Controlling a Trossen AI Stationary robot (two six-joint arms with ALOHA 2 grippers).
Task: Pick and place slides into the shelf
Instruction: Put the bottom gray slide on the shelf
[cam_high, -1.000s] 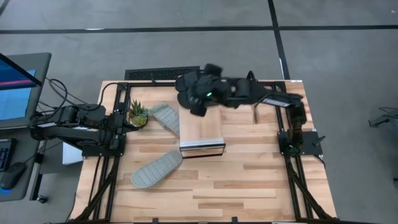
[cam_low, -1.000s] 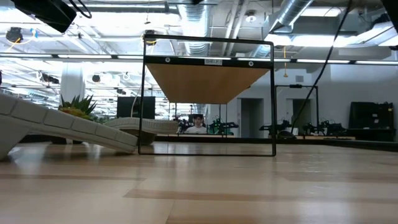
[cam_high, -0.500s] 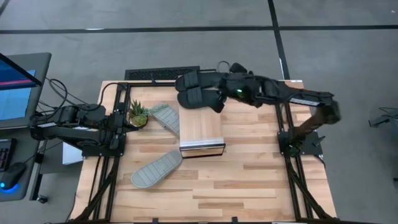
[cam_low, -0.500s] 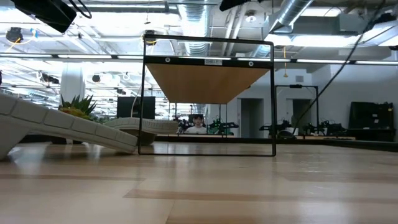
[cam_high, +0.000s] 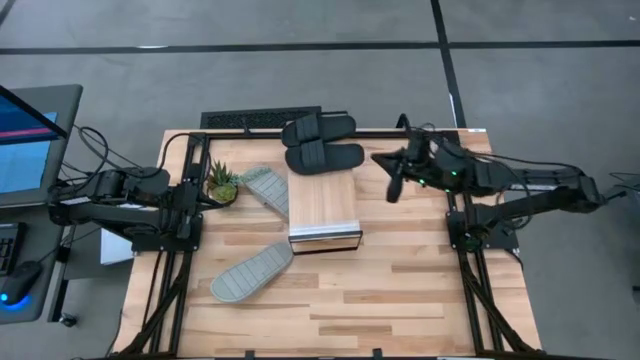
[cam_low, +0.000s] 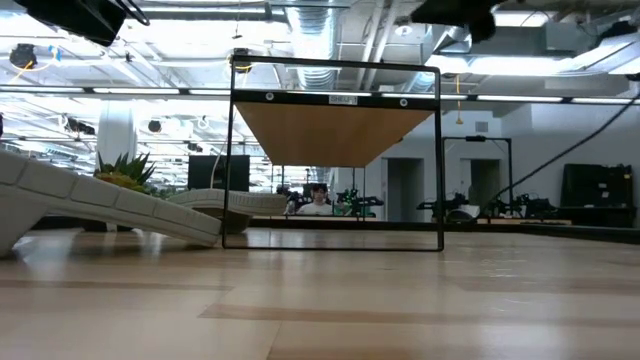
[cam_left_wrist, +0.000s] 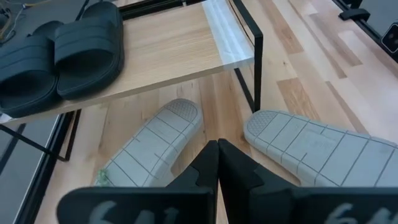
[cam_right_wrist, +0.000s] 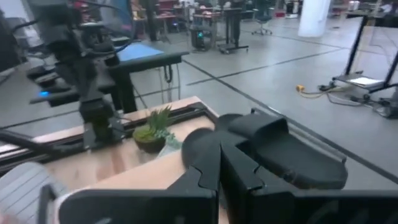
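Two black slides (cam_high: 318, 130) (cam_high: 325, 157) lie side by side, straps up, on the far end of the shelf's wooden top (cam_high: 323, 205). Two pale grey-green slides lie sole up on the table. One (cam_high: 265, 187) is beside the shelf's left side, and the other (cam_high: 250, 273) is off its near left corner. My right gripper (cam_high: 393, 187) is shut and raised above the table to the right of the shelf, holding nothing; its wrist view shows the black slides (cam_right_wrist: 280, 155) ahead. My left gripper (cam_left_wrist: 217, 146) is shut and waits at the table's left edge.
A small potted plant (cam_high: 221, 184) stands near the left arm, by the far grey-green slide. Black frame rails run along both table sides. Bare wood lies in front of the shelf's metal edge (cam_high: 325, 239) and on the table's near half. A person shows far behind the shelf (cam_low: 318, 198).
My right gripper has drawn back from over the black slides at the shelf's far end, toward the table's right edge, and now hangs beside the shelf. The black slides stay on the shelf top.
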